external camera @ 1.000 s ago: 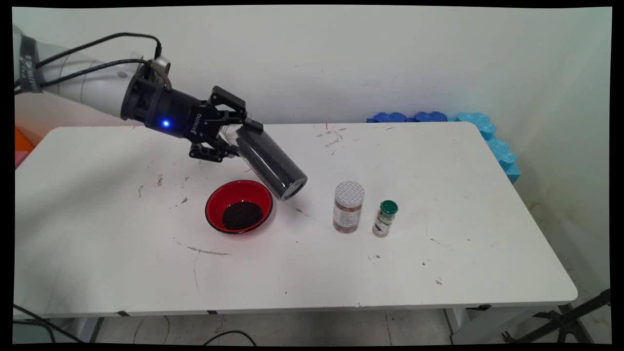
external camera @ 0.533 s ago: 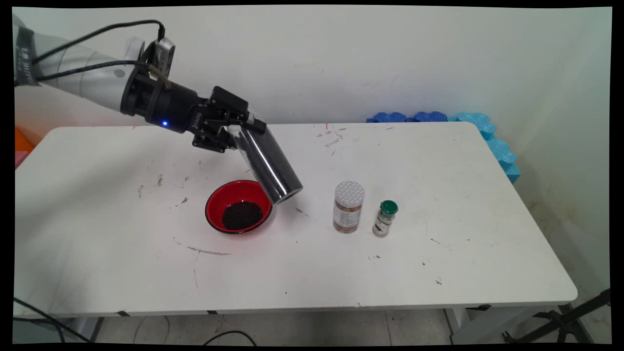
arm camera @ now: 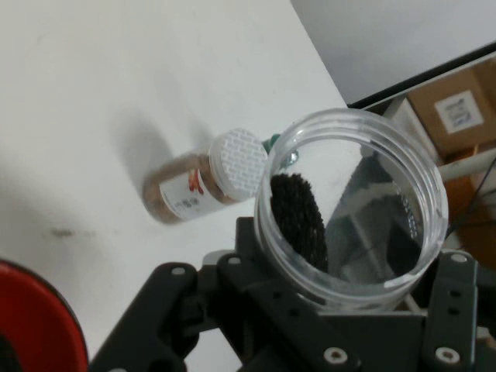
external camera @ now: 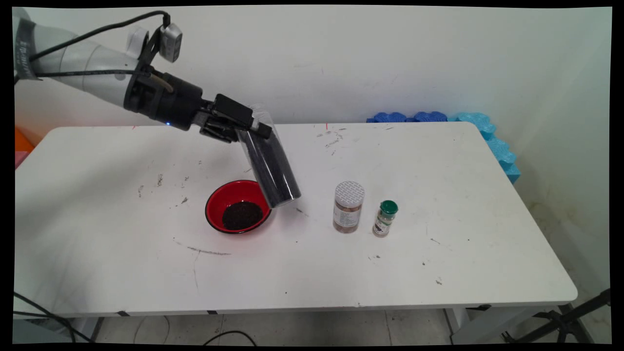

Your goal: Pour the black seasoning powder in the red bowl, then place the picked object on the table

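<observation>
A plain pale wall stands behind a white table (external camera: 438, 195) marked with small dark scuffs; blue foam pieces (external camera: 487, 131) lie along its far right edge and corner.

The white arm reaches in from the upper left, black cables looping off it. Its black two-finger gripper (external camera: 246, 127) is pinched on the upper part of a tall clear plastic cylinder jar (external camera: 269, 168) that is dark with black granules. The jar is tilted steeply, its open end up beside the gripper and its closed bottom low, hanging just above the right rim of a red round bowl (external camera: 238, 206) without visibly touching it. The hand view looks straight into the jar's open mouth (arm camera: 353, 209), where black granules (arm camera: 298, 217) lie against the wall.

The red bowl sits on the table left of centre and holds a mound of the same black granules (external camera: 242, 215).

To the right of the bowl, well apart from it, stand 2 upright containers close together: a clear jar with a white perforated lid and brown contents (external camera: 348, 206), then a smaller spice bottle with a green cap (external camera: 385, 218) just to its right. In the hand view the white-lidded jar shows beside the held jar's rim, with the bowl's red edge at the lower left corner.
</observation>
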Robot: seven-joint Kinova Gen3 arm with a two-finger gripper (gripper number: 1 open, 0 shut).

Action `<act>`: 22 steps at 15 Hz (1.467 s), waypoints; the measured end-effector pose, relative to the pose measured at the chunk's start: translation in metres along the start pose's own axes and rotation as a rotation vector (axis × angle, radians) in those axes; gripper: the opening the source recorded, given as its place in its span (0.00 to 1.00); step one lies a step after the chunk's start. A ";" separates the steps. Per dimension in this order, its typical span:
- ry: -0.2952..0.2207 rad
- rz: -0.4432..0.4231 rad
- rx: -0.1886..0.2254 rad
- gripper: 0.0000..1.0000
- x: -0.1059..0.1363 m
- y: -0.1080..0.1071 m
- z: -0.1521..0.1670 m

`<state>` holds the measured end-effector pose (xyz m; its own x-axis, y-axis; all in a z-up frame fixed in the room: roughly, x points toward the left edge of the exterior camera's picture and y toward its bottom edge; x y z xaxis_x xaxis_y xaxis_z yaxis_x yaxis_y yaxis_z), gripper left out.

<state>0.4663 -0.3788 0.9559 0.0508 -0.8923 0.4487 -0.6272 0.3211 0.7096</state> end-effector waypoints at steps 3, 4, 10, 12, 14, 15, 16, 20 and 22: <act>0.023 0.163 0.021 0.00 0.005 0.005 0.004; 0.025 0.216 0.031 0.00 0.006 0.007 0.005; 0.030 0.552 0.075 0.00 0.014 0.017 0.018; 0.032 0.649 0.080 0.00 0.015 0.022 0.023; 0.036 0.717 0.088 0.00 0.016 0.025 0.028; 0.039 0.746 0.093 0.00 0.016 0.027 0.031; 0.040 0.768 0.097 0.00 0.016 0.028 0.033; 0.046 0.842 0.109 0.00 0.015 0.031 0.040; 0.046 0.856 0.113 0.00 0.013 0.031 0.043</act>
<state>0.4143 -0.3941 0.9602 -0.4449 -0.3429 0.8273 -0.5370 0.8415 0.0600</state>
